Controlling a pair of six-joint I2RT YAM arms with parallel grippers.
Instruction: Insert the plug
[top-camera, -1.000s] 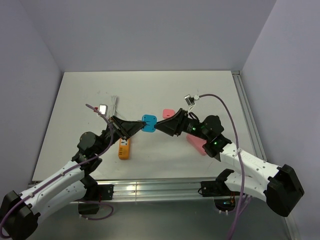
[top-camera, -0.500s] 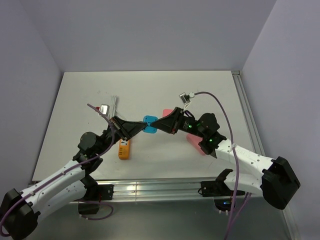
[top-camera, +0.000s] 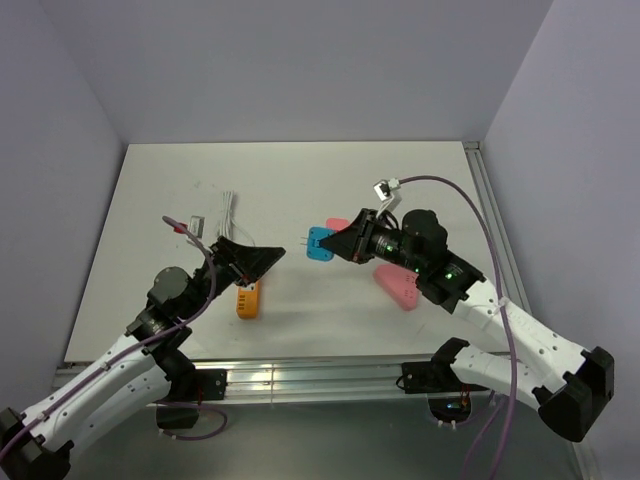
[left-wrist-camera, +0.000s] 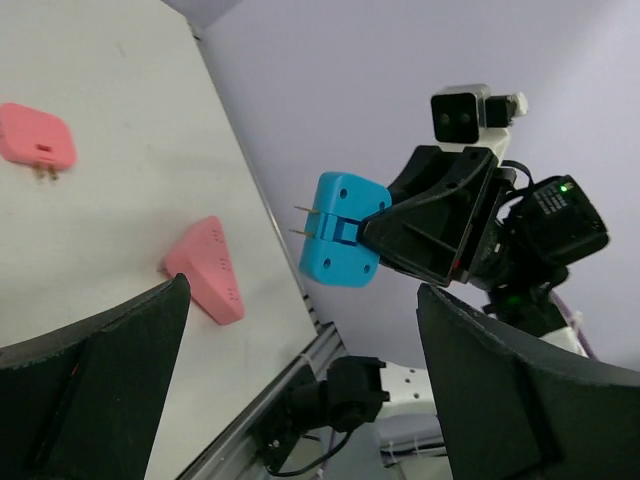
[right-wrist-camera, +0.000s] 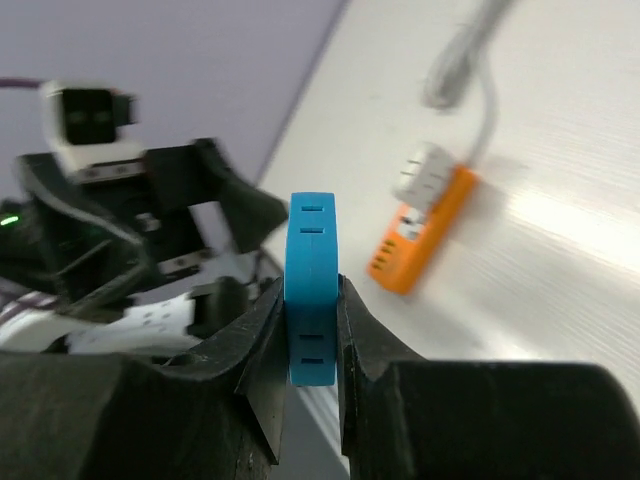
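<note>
One white table (top-camera: 300, 180) between lilac walls (top-camera: 300, 60); left hand (top-camera: 276, 256) released, right hand (top-camera: 340, 245) tight on the plug (top-camera: 319, 243).

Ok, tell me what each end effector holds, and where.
Right end effector: blue plug, pinched across its flat faces, prongs free. Left end effector: open, nothing held.

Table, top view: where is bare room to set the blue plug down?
Bare: the far strip of the table beyond the white cable, and the near patch between the orange power strip and pink socket block. Crowded: mid-table around the pink plug, left pincer and right pincer.
</note>
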